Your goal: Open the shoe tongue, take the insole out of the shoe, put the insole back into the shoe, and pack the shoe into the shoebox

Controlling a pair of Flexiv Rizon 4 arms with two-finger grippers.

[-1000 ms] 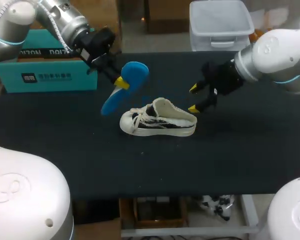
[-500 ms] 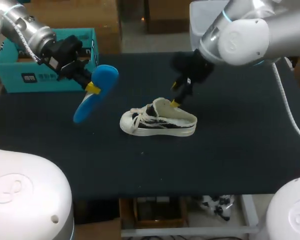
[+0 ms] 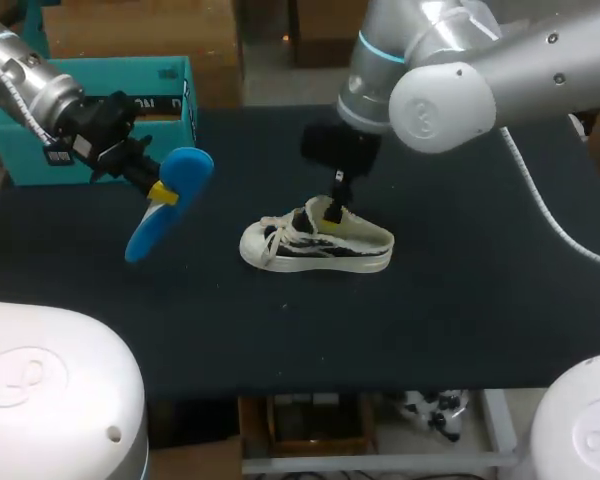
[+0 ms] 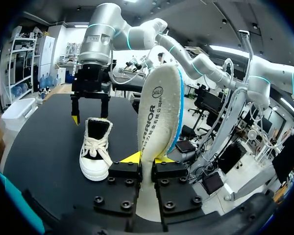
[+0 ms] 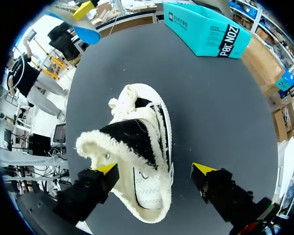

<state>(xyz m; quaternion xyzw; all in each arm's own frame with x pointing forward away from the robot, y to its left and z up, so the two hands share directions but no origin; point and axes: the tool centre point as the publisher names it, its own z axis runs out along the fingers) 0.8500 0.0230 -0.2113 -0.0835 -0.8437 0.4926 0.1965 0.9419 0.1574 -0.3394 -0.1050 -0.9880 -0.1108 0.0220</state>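
Teal shoebox (image 3: 90, 120) stands at the far edge of the dark table (image 3: 460, 300), well left of the shoe (image 3: 315, 240), which I take as my reference. Between box and shoe, nearer the box, my left gripper (image 4: 147, 159) hangs above the table. Its jaws pinch the blue insole (image 3: 165, 205) around its middle, on both faces. The insole slants downward, clear of the shoe. The shoe, cream with laces and a fleecy collar, sits upright on its sole with its toe toward the box side. Over its collar is my right gripper (image 5: 154, 169), jaws spread: one yellow tip rests against the fleecy rim, the other stands apart beside the shoe.
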